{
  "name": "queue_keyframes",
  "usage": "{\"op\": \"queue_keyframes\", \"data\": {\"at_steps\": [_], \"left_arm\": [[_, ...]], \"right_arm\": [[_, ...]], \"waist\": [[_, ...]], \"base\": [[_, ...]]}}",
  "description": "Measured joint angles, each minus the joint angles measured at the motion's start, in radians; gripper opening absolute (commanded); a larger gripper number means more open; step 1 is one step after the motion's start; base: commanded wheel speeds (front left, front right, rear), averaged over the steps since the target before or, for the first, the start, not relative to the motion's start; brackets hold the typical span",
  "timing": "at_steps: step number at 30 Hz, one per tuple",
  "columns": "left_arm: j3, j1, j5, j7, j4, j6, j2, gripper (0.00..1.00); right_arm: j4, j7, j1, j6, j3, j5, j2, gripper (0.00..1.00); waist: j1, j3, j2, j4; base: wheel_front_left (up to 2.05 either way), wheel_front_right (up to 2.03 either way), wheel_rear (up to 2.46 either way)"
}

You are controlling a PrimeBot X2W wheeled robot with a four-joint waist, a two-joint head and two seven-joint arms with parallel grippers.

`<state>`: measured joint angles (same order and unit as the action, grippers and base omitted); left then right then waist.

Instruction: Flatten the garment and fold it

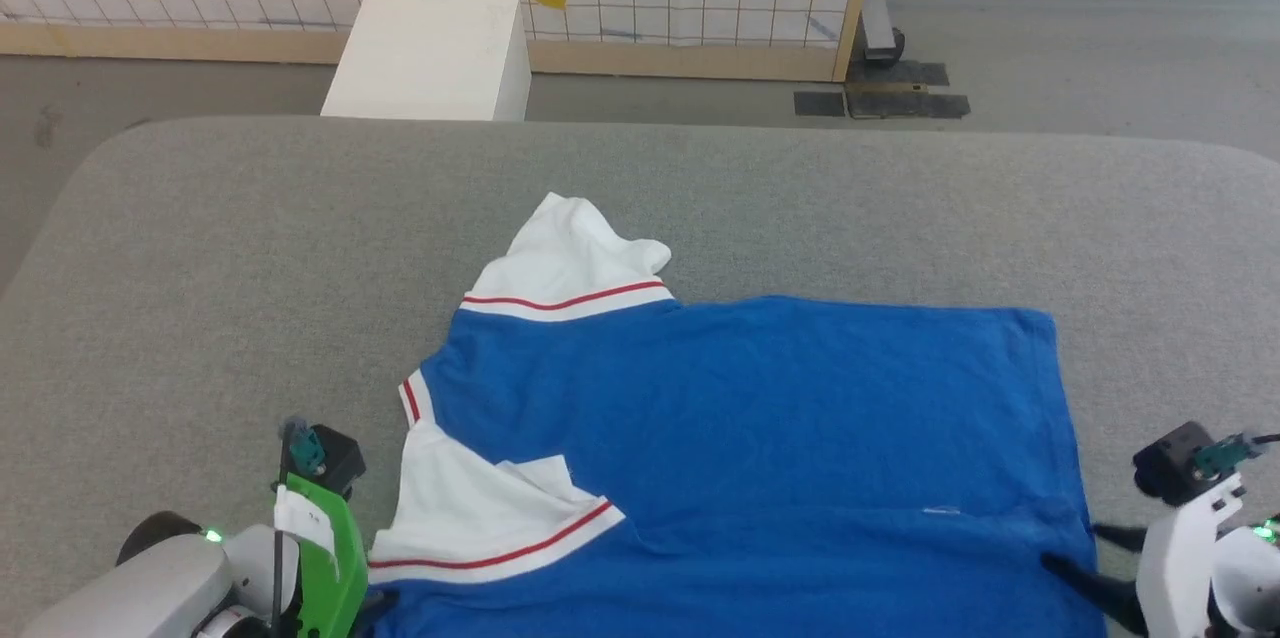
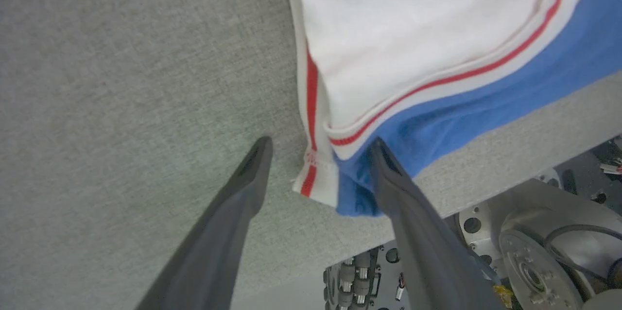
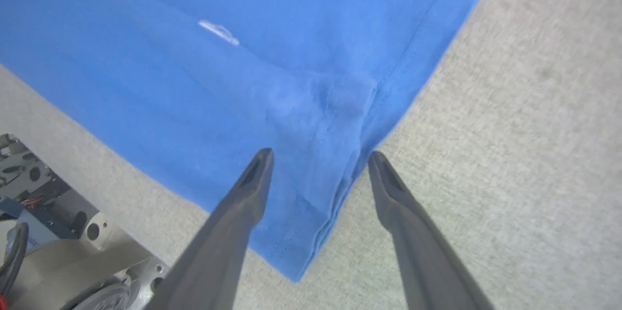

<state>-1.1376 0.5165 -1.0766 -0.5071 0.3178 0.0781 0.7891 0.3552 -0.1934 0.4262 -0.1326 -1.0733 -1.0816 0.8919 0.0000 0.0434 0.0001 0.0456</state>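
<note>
Garment (image 1: 760,418) blue, white-sleeved, perhaps in half; left hand (image 2: 320,141), right hand (image 3: 319,153) apart-fingered astride near corners.

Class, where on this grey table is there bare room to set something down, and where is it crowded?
Bare: the wide table strip between garment and far edge; also the stretch to its left. Crowded: the near edge, where left pincer and right pincer straddle the garment's corners.
</note>
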Motion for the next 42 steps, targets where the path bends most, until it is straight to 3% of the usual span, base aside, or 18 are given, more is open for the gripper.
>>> {"op": "queue_keyframes", "data": {"at_steps": [6, 10, 17, 24, 30, 37, 42], "left_arm": [[0.031, 0.059, 0.069, 0.039, -0.127, -0.02, 0.081, 1.0], [0.085, 0.145, 0.117, 0.091, -0.165, -0.045, 0.107, 1.0], [0.14, 0.301, 0.22, 0.207, -0.077, -0.053, 0.032, 1.0], [0.164, 0.458, 0.263, 0.235, 0.067, -0.047, -0.063, 1.0], [0.156, 0.587, 0.284, 0.158, 0.175, -0.005, -0.108, 1.0], [0.156, 0.677, 0.205, -0.045, 0.293, 0.019, -0.157, 1.0], [0.136, 0.746, 0.16, -0.236, 0.332, 0.028, -0.169, 1.0]], "right_arm": [[0.011, 0.196, -0.003, 0.0, 0.169, 0.119, -0.001, 1.0], [0.047, 0.35, -0.008, 0.0, 0.362, 0.233, -0.059, 1.0], [-0.008, 0.44, -0.093, 0.0, 0.742, 0.489, -0.257, 1.0], [-0.286, 0.449, -0.236, 0.0, 1.053, 0.704, -0.526, 1.0], [-0.495, 0.45, -0.303, 0.0, 1.139, 0.771, -0.693, 1.0], [-0.546, 0.45, -0.322, 0.0, 1.126, 0.791, -0.749, 1.0], [-0.544, 0.45, -0.309, 0.0, 1.112, 0.791, -0.752, 1.0]], "waist": [[0.0, -0.032, 0.0, -0.003], [0.0, -0.034, 0.0, -0.02], [0.0, 0.006, -0.0001, -0.053], [0.0, 0.087, 0.0, -0.096], [0.0001, 0.173, -0.0001, -0.138], [0.0001, 0.27, -0.0001, -0.194], [0.0001, 0.334, -0.0001, -0.237]], "base": [[0.0, 0.0, 0.0], [0.0, 0.0, 0.0], [0.0, 0.0, 0.0], [0.0, 0.0, 0.0], [0.0, 0.0, 0.0], [0.0, 0.0, 0.0], [0.0, 0.0, 0.0]]}}
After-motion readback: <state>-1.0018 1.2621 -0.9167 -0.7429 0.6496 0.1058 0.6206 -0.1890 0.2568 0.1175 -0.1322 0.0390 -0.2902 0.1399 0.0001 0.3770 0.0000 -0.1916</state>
